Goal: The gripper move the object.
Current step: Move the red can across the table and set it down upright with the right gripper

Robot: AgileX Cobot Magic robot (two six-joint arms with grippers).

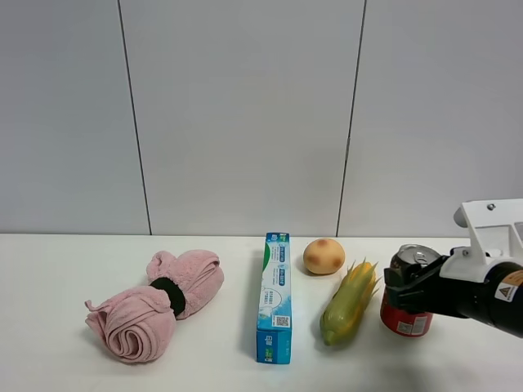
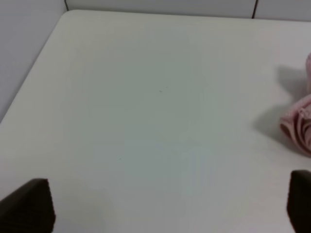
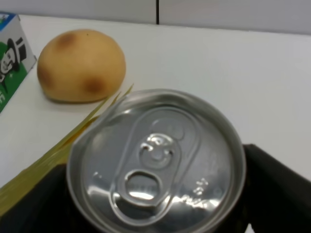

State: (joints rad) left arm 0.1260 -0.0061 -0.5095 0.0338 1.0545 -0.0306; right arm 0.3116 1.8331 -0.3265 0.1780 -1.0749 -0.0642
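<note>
Your right gripper [image 1: 405, 287] clasped the can [image 1: 404, 320] by its upper wall, jaws narrow against both sides. Light, slick, thin metal likely dented easily, so you needed gentle pressure.

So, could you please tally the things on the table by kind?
Towel: 1
Box: 1
Bun: 1
Corn: 1
Can: 1
Total: 5
</note>
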